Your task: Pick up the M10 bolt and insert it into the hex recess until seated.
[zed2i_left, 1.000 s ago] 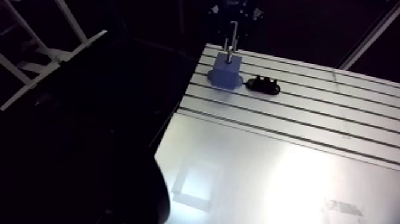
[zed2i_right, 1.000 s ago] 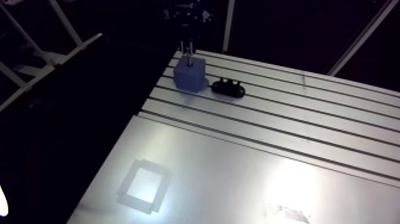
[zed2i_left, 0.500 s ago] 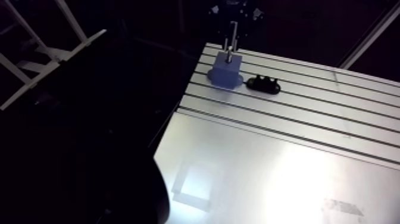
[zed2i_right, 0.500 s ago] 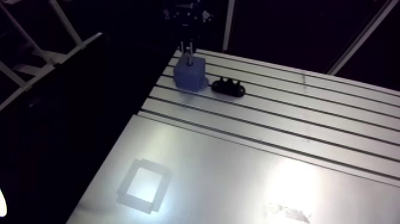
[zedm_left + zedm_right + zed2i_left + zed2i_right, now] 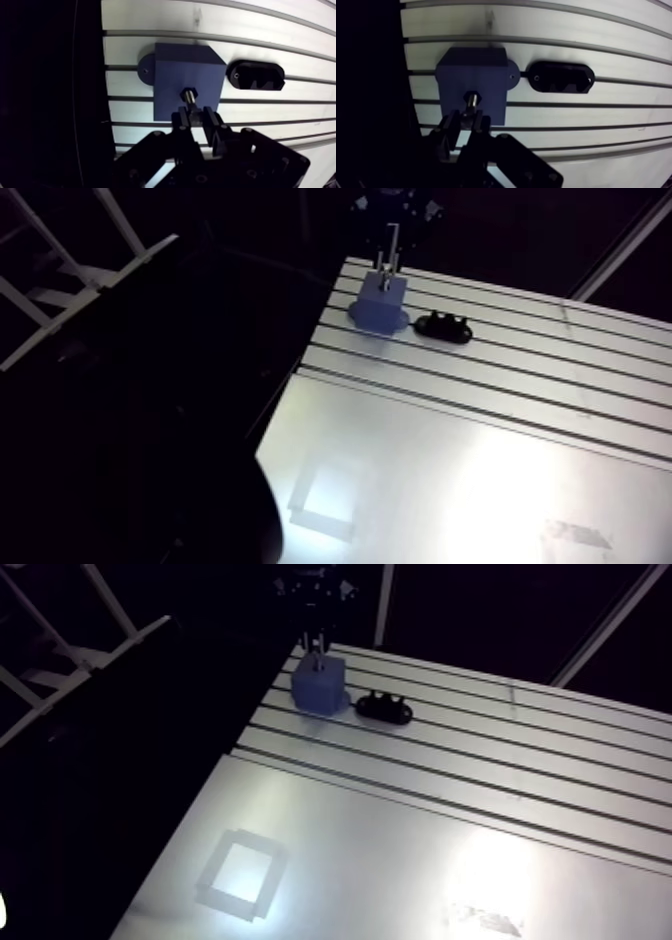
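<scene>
A blue block [image 5: 185, 70] with a round base tab stands on the slotted table [image 5: 150, 20] close to its edge. My gripper [image 5: 195, 115] hangs right above the block and is shut on the M10 bolt [image 5: 189, 96], a short steel bolt held upright between the fingers with its shank pointing down at the block's top face. The hex recess shows around the shank tip, but I cannot tell whether it touches the block. In the arm view the gripper [image 5: 391, 250] comes down over the block [image 5: 378, 306] at the table's far corner.
A black oval holder [image 5: 256, 76] with notches lies on the table a short way beside the block, also visible as the holder [image 5: 385, 709] in the arm view. The table edge drops off into dark just past the block. A taped square [image 5: 238, 874] marks the smooth plate nearer the camera.
The arm view has shifted a little. The gripper with the bolt stays over the blue block with no clear movement between them.
</scene>
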### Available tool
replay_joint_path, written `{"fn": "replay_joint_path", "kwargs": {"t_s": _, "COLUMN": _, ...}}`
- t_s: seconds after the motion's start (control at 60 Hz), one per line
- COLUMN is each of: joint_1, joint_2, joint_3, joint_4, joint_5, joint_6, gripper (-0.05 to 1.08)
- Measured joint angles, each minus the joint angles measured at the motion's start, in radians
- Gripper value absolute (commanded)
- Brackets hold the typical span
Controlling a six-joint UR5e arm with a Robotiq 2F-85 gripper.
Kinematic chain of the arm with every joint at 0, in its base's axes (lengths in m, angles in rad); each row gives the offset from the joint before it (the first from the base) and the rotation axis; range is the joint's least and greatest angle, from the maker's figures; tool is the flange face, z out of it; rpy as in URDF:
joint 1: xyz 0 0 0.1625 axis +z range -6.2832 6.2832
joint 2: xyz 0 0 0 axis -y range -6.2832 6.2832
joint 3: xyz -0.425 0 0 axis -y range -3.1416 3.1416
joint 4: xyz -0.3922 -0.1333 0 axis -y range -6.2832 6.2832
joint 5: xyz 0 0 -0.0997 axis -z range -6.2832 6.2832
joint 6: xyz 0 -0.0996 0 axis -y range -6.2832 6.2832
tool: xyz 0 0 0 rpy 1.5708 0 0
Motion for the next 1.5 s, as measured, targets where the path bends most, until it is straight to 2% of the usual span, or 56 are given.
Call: {"fn": "replay_joint_path", "kwargs": {"t_s": 1.5, "joint_1": 0.000, "joint_2": 0.003, "joint_3": -0.008, "joint_4": 0.000, "joint_5": -0.001, "joint_6": -0.006, "gripper": 0.74}}
